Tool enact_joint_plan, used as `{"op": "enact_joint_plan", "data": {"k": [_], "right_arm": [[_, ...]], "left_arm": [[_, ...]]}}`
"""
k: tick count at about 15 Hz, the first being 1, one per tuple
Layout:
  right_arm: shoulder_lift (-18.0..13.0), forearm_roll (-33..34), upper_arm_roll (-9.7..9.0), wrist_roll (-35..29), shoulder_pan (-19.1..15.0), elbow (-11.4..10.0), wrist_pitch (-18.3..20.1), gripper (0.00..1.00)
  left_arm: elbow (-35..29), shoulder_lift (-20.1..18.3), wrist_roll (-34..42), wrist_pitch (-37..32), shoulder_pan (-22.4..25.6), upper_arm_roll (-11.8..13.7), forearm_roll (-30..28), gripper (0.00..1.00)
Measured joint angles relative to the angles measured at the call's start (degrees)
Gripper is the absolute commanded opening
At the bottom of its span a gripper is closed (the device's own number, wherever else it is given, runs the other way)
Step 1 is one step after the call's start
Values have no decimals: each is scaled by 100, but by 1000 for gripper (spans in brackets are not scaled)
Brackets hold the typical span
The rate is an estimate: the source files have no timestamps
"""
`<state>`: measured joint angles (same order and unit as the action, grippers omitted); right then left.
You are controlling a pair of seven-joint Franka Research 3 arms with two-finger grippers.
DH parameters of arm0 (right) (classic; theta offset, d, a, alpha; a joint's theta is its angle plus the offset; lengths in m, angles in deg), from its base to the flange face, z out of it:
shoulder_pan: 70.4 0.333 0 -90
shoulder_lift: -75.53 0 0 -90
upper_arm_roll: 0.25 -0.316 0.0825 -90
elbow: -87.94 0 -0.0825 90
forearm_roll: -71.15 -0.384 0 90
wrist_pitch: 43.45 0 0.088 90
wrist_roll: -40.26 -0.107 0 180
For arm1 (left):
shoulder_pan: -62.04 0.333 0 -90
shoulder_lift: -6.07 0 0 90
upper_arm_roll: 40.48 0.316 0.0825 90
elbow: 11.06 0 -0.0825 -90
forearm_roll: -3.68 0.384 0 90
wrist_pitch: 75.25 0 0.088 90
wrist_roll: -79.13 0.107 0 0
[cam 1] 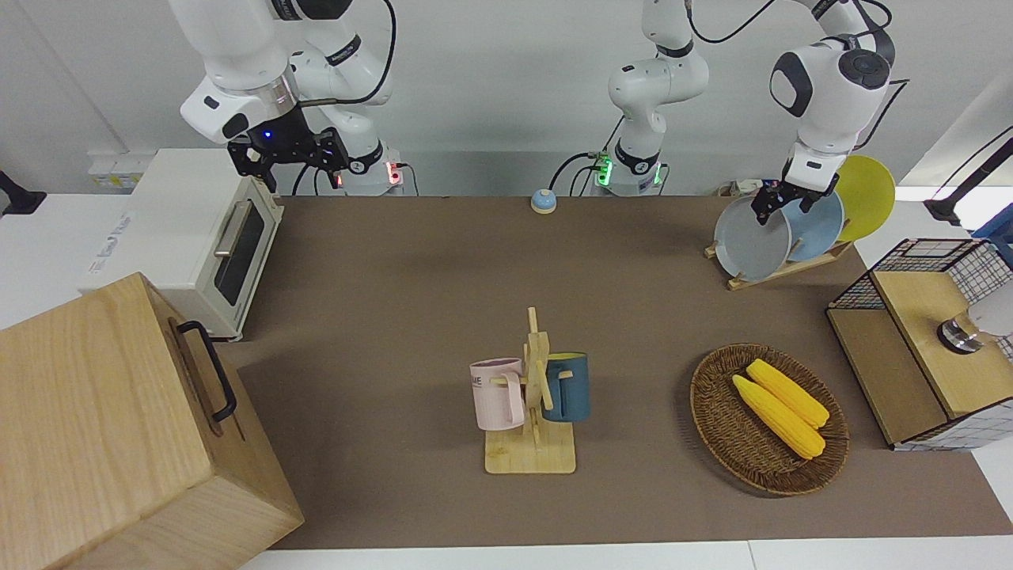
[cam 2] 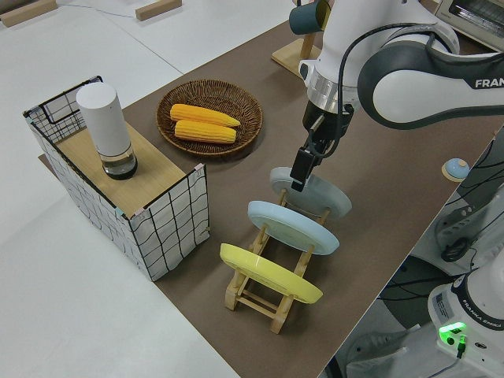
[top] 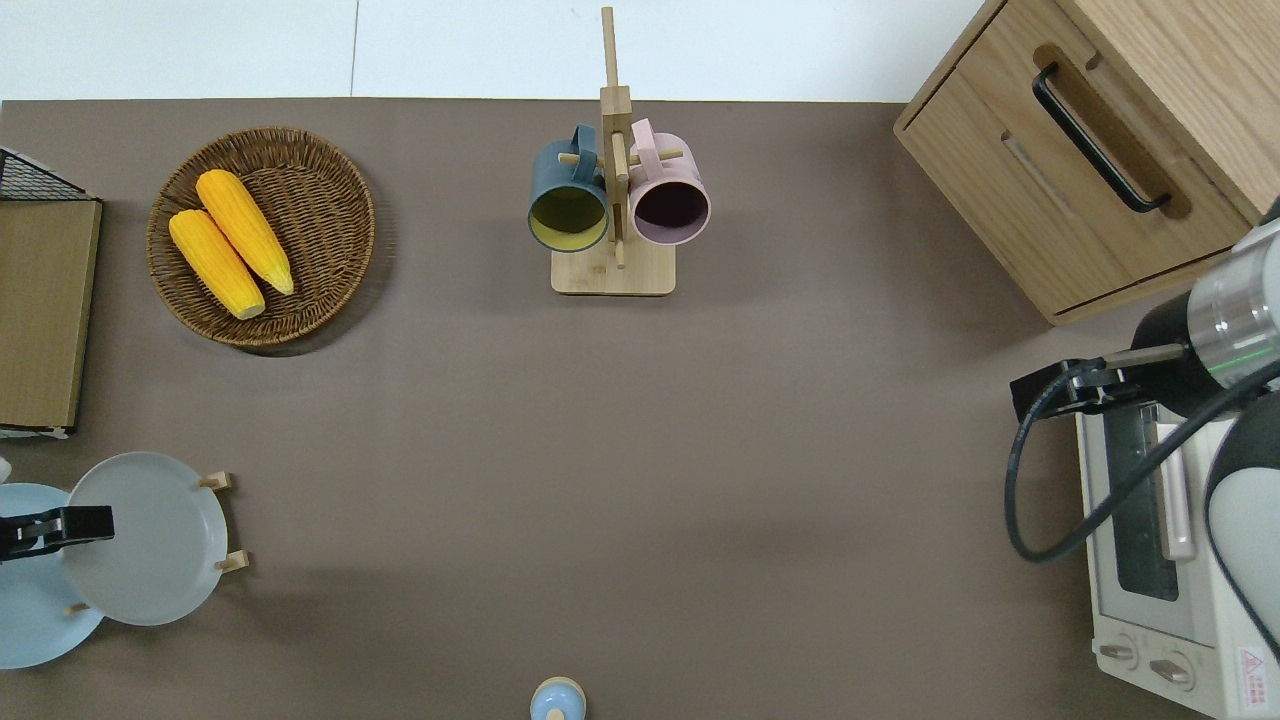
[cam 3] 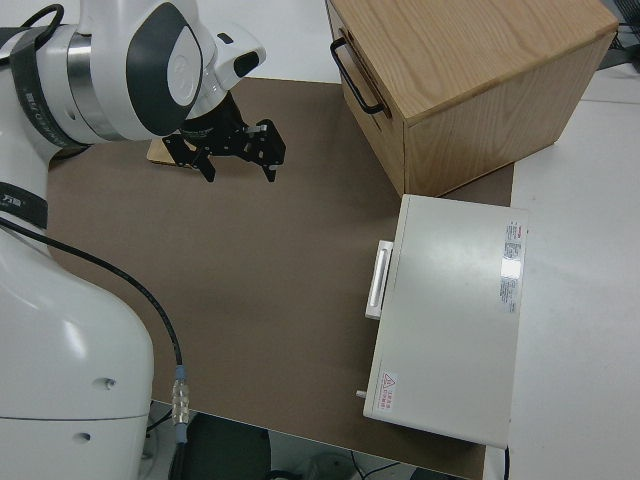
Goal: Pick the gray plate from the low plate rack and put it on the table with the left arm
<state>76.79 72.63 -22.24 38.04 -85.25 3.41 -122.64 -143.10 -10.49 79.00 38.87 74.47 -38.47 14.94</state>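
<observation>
The gray plate (cam 1: 750, 241) (top: 150, 540) (cam 2: 323, 195) leans in the low plate rack (cam 1: 779, 271) (cam 2: 268, 295) at the left arm's end of the brown table (cam 1: 411, 301). It is the plate closest to the table's middle. My left gripper (cam 1: 783, 204) (top: 95, 525) (cam 2: 300, 175) is at the plate's upper rim. It is open, with one finger on the plate's face and the other between this plate and the light-blue one. The right arm is parked, its gripper (cam 1: 289, 157) (cam 3: 240, 162) open and holding nothing.
A light-blue plate (cam 1: 819, 228) and a yellow plate (cam 1: 866, 196) stand in the same rack. A wicker basket (cam 1: 716, 419) holds two corn cobs. A wire-and-wood shelf (cam 1: 910, 348), a mug tree (cam 1: 536, 380), a small bell (cam 1: 543, 201), a toaster oven (cam 1: 198, 237) and a wooden cabinet (cam 1: 103, 427) are also here.
</observation>
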Motion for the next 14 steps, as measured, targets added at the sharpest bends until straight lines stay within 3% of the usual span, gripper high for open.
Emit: {"op": "enact_joint_plan", "data": {"k": [2, 5, 7, 9, 14], "right_arm": [[0, 0, 0, 0, 0, 0, 0, 983], [0, 0, 0, 0, 0, 0, 0, 983], [0, 0, 0, 0, 0, 0, 0, 983], [0, 0, 0, 0, 0, 0, 0, 983], [0, 0, 0, 0, 0, 0, 0, 983]], "left_arm": [[-21, 118, 0, 91, 35, 1, 16, 844], [-22, 237, 0, 145, 81, 3, 22, 399], [-22, 251, 0, 149, 81, 2, 24, 241], [-22, 251, 1, 144, 81, 2, 26, 134], [3, 204, 2, 75, 80, -16, 28, 70]]}}
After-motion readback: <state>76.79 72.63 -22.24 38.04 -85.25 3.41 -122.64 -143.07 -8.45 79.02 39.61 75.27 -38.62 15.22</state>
